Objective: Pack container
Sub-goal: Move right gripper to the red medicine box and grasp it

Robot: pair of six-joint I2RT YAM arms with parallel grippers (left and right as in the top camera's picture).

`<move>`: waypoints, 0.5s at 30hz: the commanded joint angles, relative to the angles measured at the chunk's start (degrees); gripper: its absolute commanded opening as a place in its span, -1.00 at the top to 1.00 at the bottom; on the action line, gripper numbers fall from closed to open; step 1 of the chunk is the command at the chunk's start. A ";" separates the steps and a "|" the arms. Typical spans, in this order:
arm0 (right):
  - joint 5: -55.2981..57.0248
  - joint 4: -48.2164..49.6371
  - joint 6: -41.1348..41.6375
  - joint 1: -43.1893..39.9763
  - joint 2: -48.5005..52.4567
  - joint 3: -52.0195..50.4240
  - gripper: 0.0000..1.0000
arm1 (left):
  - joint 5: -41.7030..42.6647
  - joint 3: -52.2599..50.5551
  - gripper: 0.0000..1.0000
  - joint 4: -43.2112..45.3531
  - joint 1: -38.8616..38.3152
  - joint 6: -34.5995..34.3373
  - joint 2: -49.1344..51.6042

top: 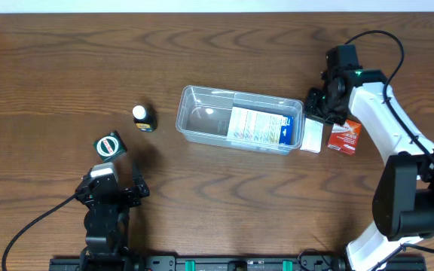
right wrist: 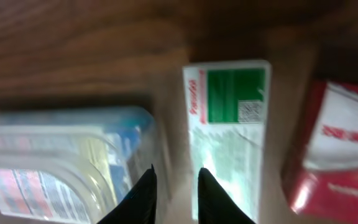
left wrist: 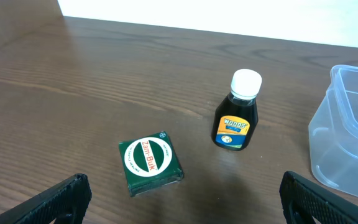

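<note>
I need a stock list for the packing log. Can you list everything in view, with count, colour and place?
container: 1, clear plastic, table centre, one box inside.
box in the container: 1, white with blue and yellow print, flat in its right half.
bottle: 1, dark with a white cap and yellow-blue label, upright, left of the container.
green box: 1, dark green with a round white label, on the table near the bottle.
white and green box: 1, flat on the table beside the container's right end.
red and white box: 1, just right of the white and green box.
table: 1, brown wood.
left gripper: 1, black, fingers wide apart, empty, facing the green box.
right gripper: 1, black, fingers narrowly apart, empty, above the container's right end.
</note>
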 commanded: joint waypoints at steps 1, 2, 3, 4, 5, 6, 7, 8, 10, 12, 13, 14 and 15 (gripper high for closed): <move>-1.88 2.73 0.81 0.68 -0.55 -0.87 0.57 | -0.09 -1.09 -0.96 -0.61 0.24 -0.72 -0.02; -2.16 3.93 0.79 0.68 -0.55 -0.90 0.56 | -0.09 -1.09 -0.96 -0.61 0.24 -0.72 -0.02; -2.62 5.46 0.59 0.68 -0.55 -0.90 0.56 | -0.09 -1.09 -0.96 -0.61 0.24 -0.72 -0.02; -3.34 7.06 -0.07 0.68 -0.55 -0.90 0.56 | -0.09 -1.09 -0.96 -0.61 0.24 -0.72 -0.02; -4.15 8.63 -0.83 0.68 -0.52 -0.90 0.56 | -0.09 -1.09 -0.96 -0.61 0.24 -0.72 -0.02; -4.83 10.10 -1.66 0.68 -0.55 -0.90 0.56 | -0.09 -1.09 -0.96 -0.61 0.24 -0.72 -0.02; -5.53 11.37 -2.16 0.66 -0.55 -0.90 0.55 | -0.09 -1.09 -0.96 -0.61 0.24 -0.72 -0.02; -5.68 12.50 -2.21 0.66 -0.52 -0.90 0.54 | -0.09 -1.09 -0.96 -0.61 0.24 -0.72 -0.02; -5.62 13.22 -2.47 0.63 -0.55 -0.90 0.53 | -0.09 -1.09 -0.96 -0.61 0.24 -0.72 -0.02; -5.51 12.87 -4.44 0.13 -0.55 -0.87 0.50 | -0.09 -1.09 -0.96 -0.61 0.24 -0.72 -0.02; -5.16 12.26 -4.66 -0.42 -0.57 -0.87 0.49 | -0.09 -1.09 -0.96 -0.61 0.24 -0.72 -0.02; -5.03 11.58 -4.66 -1.09 -0.59 -0.87 0.46 | -0.09 -1.09 -0.96 -0.61 0.24 -0.72 -0.02; -5.07 10.78 -4.55 -2.08 -0.59 -0.87 0.39 | -0.09 -1.09 -0.96 -0.61 0.24 -0.72 -0.02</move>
